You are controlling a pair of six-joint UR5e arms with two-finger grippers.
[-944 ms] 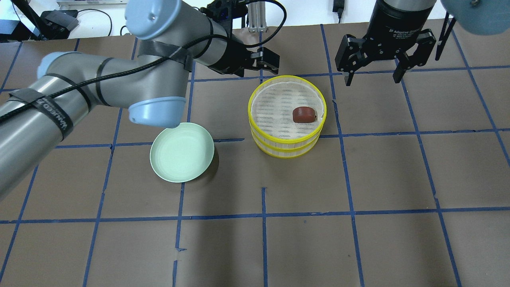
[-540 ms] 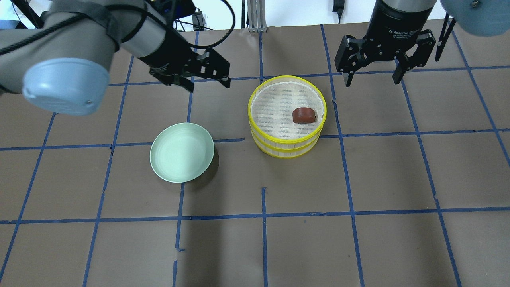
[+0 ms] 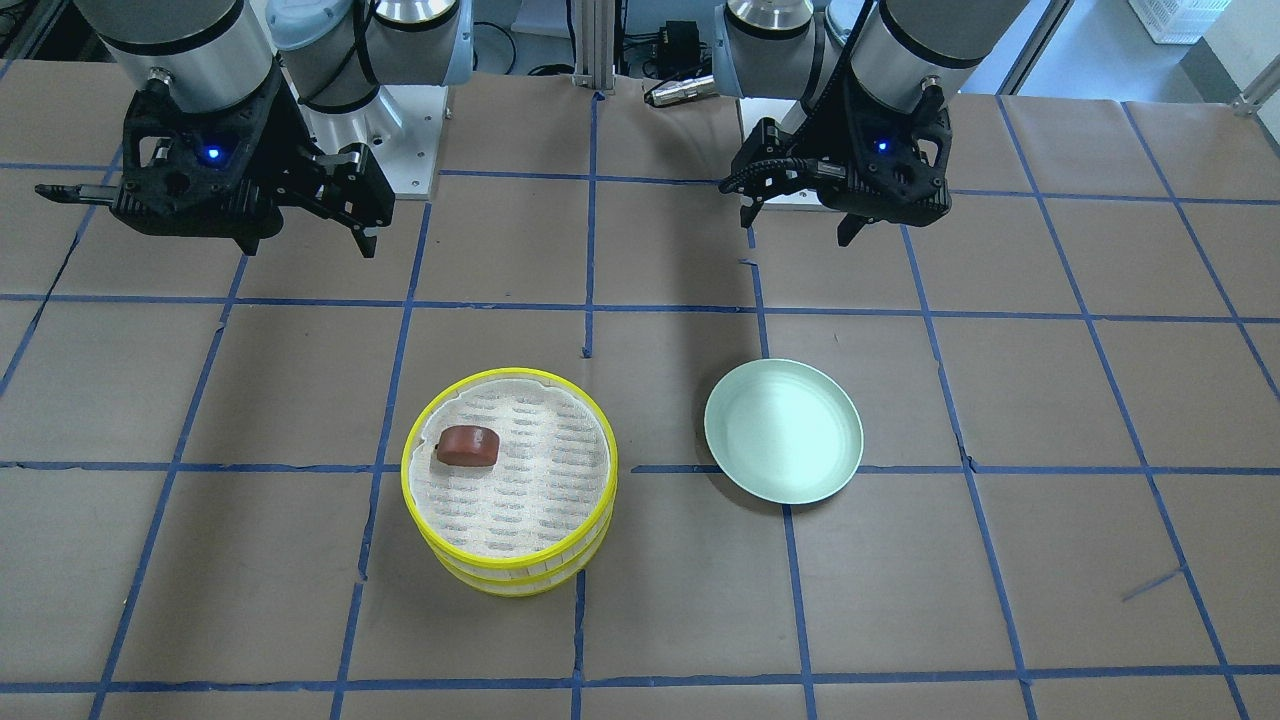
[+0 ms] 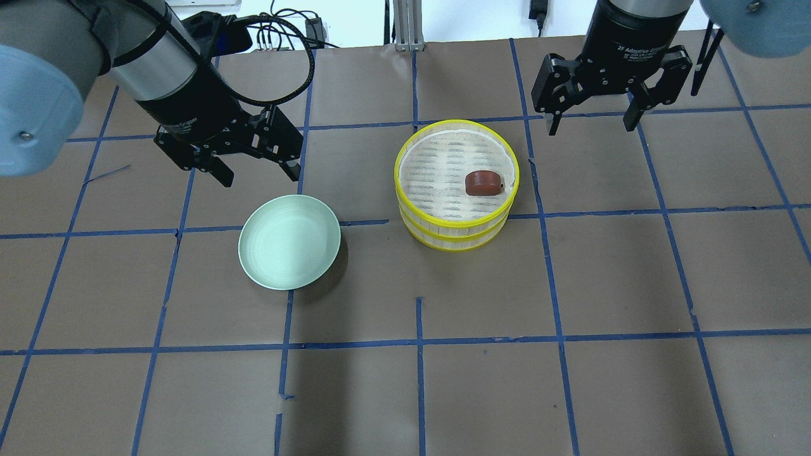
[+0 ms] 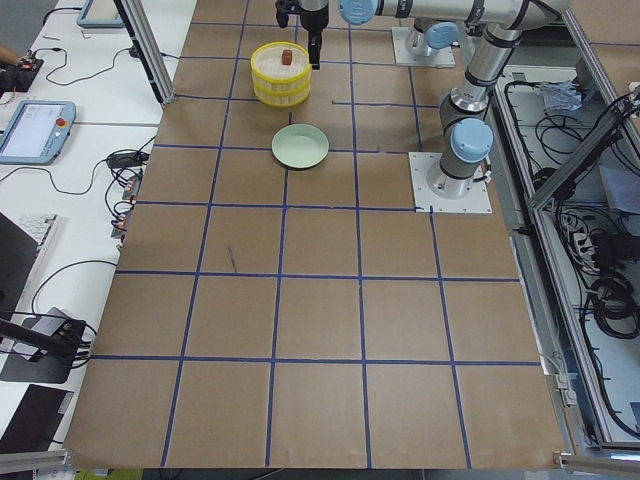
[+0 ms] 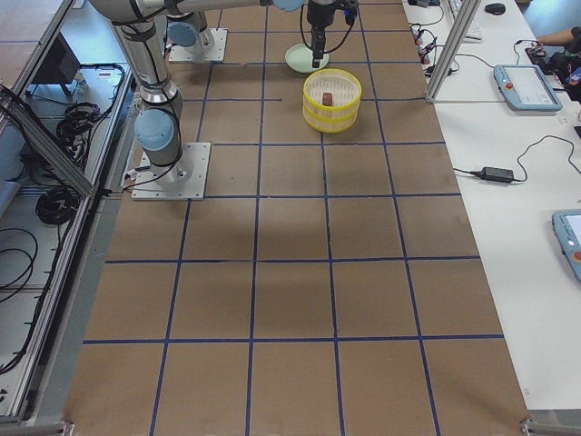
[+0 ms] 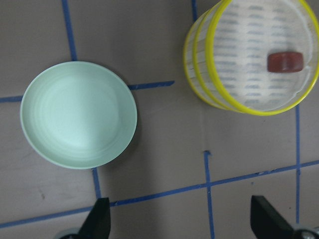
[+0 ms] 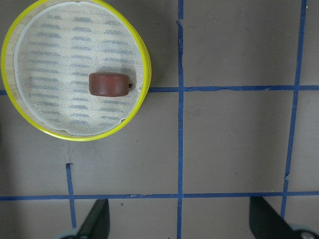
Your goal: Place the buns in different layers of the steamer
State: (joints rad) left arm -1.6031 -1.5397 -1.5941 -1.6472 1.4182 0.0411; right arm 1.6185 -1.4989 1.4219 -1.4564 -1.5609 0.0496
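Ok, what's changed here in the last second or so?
The left end effector swung away from the steamer toward its own side; it now hangs open and empty near the plate. The right end effector, steamer, reddish-brown bun and plate stayed put.

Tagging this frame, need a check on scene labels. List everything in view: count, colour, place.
steamer: 1 stack of two trays, yellow rims, whitish slatted floors; mid-table.
bun: 1 visible, reddish-brown; on the floor of the top tray, near its rim. No white bun shows; the inside of the lower tray is hidden.
plate: 1, pale green, empty; on the table beside the steamer, not touching it.
table: 1, brown paper with a blue tape grid.
left gripper: 1, black, open, empty; above the table, on the robot-base side of the plate.
right gripper: 1, black, open, empty; above the table, on the base side of the steamer.
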